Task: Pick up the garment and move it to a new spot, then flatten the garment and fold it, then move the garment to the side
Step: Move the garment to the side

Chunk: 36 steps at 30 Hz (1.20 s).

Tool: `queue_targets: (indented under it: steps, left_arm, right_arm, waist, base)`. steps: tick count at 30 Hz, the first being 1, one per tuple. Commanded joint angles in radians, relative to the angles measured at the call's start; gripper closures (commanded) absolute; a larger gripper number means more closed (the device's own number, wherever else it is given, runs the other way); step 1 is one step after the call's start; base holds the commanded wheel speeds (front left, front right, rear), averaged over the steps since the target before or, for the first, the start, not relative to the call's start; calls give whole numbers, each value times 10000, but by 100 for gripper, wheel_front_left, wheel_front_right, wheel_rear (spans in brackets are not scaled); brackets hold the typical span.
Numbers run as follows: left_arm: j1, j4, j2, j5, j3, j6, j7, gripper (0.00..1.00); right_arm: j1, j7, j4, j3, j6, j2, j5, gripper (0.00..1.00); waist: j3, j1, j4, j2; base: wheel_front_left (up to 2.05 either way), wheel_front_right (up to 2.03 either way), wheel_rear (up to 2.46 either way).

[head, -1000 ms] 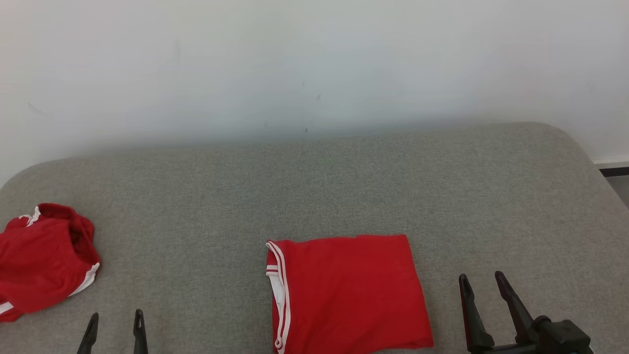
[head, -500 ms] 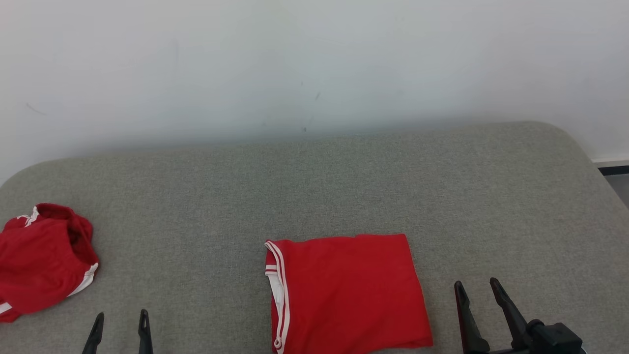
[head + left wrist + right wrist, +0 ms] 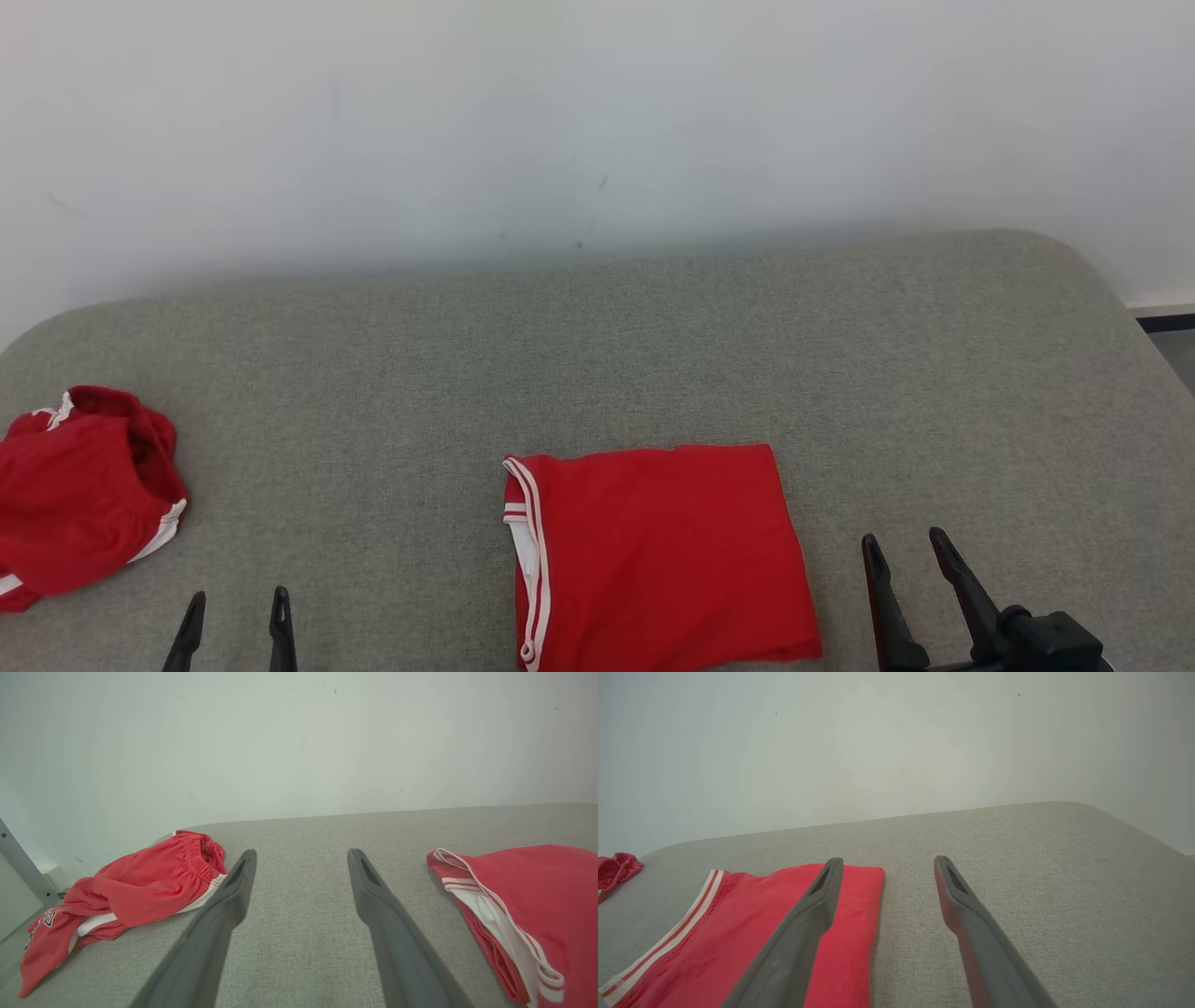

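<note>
right gripper (image 3: 903, 538) backed off slightly — fingers (image 3: 881, 583) apart, folded garment (image 3: 663, 560) nr it.

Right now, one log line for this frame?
left pincer: open, empty | right pincer: open, empty | folded garment: flat, centre, untouched | crumpled garment: far left

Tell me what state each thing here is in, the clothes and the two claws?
Folded garment: folded flat, lying on the cushion.
Crumpled garment: bunched up, unfolded, at the cushion's left edge.
Left gripper: open, holding nothing.
Right gripper: open, holding nothing.
</note>
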Motion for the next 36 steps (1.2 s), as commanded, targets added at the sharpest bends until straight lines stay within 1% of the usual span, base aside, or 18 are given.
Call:
queue_targets:
  steps: [1, 29, 33, 36]
  left_arm:
    - [76, -56, 12, -39, -13, -28, -31, 0]
    - [55, -31, -69, -39, 10, -62, -31, 0]
    - [-7, -13, -83, -37, 12, -64, -31, 0]
    - [-93, 21, -89, -3, -17, -66, -31, 0]
  right_arm:
    - [-42, -45, 2, 24, -23, -21, -78, 0]
    - [-95, -46, 105, 5, -24, -61, -42, 0]
    - [-407, -46, 166, 204, -24, -203, 21, 0]
    - [-870, -44, 292, 409, -24, -436, 122, 0]
  waist:
    - [1, 0, -7, 0]
    - [52, 0, 37, 0]
    - [93, 0, 67, 0]
    - [141, 0, 133, 0]
  base:
    - [0, 0, 0]
    - [0, 0, 0]
    - [0, 0, 0]
    - [0, 0, 0]
